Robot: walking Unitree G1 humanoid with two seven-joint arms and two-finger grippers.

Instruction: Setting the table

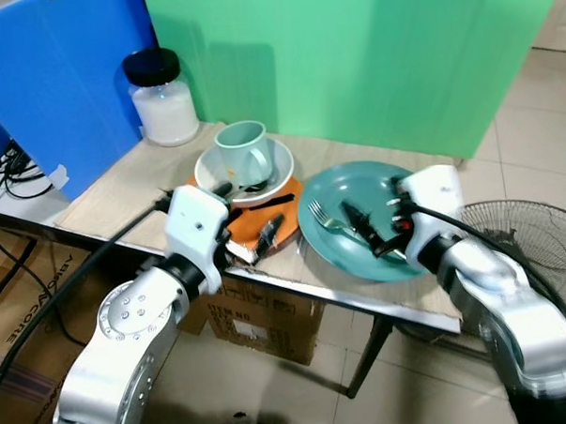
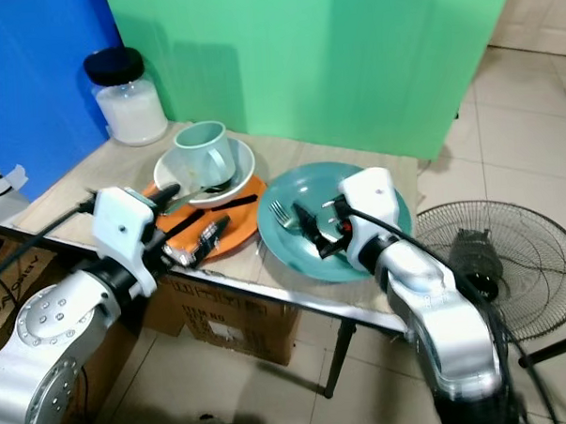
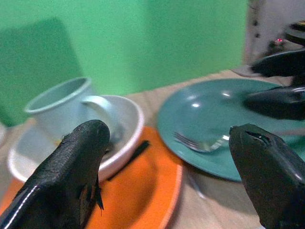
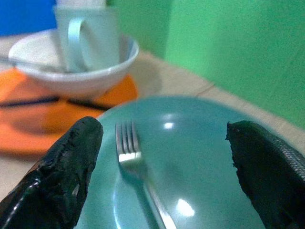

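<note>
Teal plate on the surface carries a fork, which lies between the spread fingers of the right end effector, hovering low over it. The step looks like picking up the fork; next calls for lowering and closing. The left end effector, also wide, hangs over the orange plate near the bowl holding a mug.
</note>
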